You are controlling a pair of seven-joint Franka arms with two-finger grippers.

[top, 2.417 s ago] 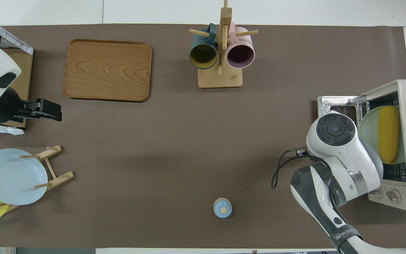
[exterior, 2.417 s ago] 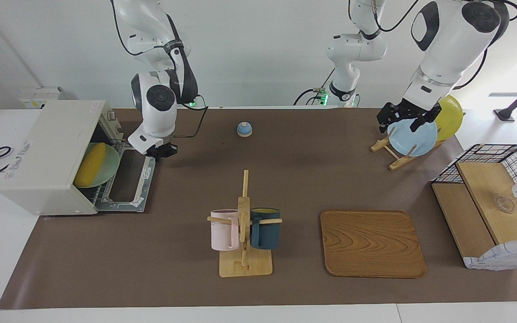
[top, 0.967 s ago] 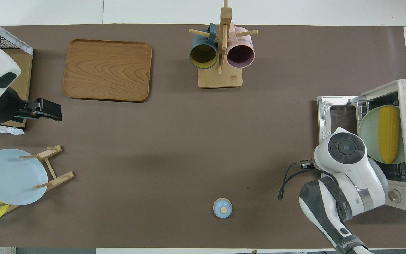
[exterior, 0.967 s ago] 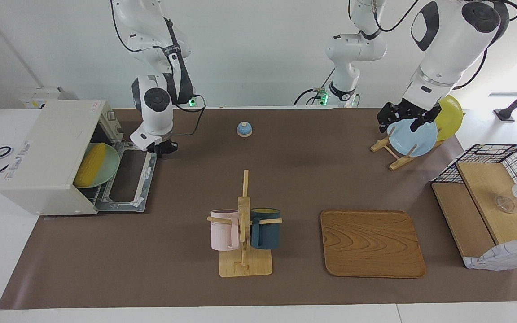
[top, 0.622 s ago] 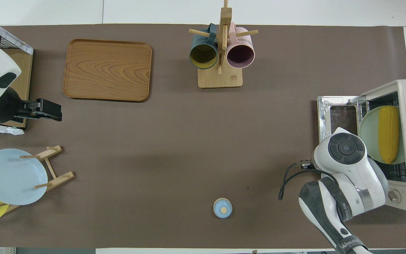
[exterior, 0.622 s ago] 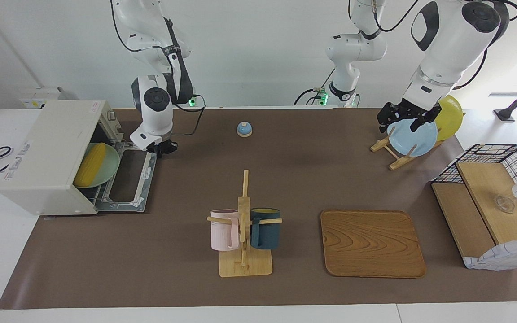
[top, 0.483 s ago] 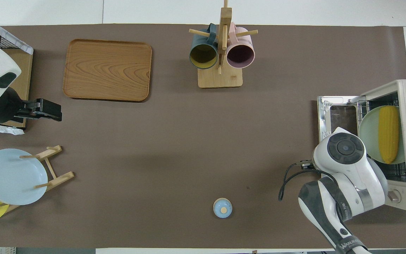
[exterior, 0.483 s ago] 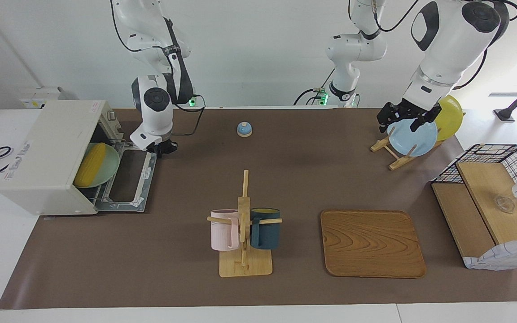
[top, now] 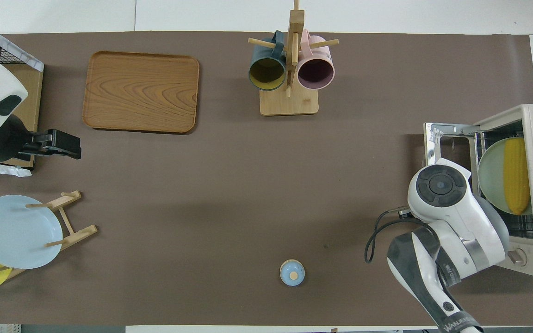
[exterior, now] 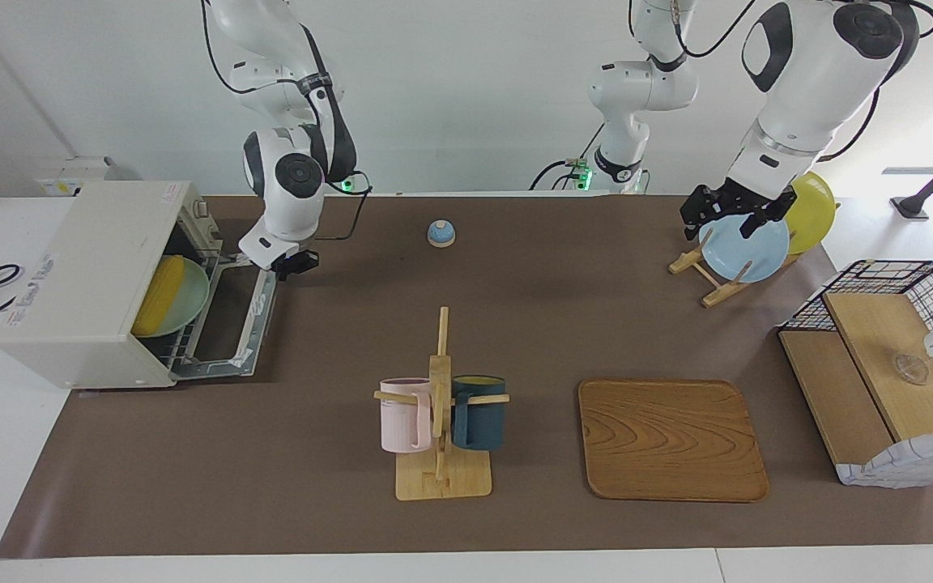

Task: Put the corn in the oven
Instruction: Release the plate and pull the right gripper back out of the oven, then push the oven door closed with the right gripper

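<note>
Corn (exterior: 157, 295) is seen lying on a pale green plate (exterior: 189, 304), and both sit on the wire rack inside the oven (exterior: 94, 279) at the right arm's end of the table. The oven door (exterior: 232, 320) is hinged down but partly raised, tilted rather than flat. The right gripper (exterior: 287, 263) is placed at the door's edge nearest the robots, fingertips shut together (whether the door is actually touched cannot be told). In the overhead view the gripper itself is hidden under the arm's wrist.

The left gripper (exterior: 727, 212) is held over the table between the plate rack (exterior: 705, 275) and the wooden tray, jaws spread wide, nothing gripped; this arm is waiting. A light blue plate (exterior: 746, 247) and a yellow plate (exterior: 811, 209) are stood on edge in that rack.

A pink mug (exterior: 404, 414) and a dark blue mug (exterior: 479, 413) are hung on the mug stand (exterior: 440, 474) (insides show no contents in the overhead view). A wooden tray (exterior: 669, 439) lies beside the stand with nothing on it. A wire-and-wood basket (exterior: 879, 372) is at the left arm's end, with a small clear glass item (exterior: 912, 368) on its wooden top. A small blue bell (exterior: 440, 233) is near the robots' edge.
</note>
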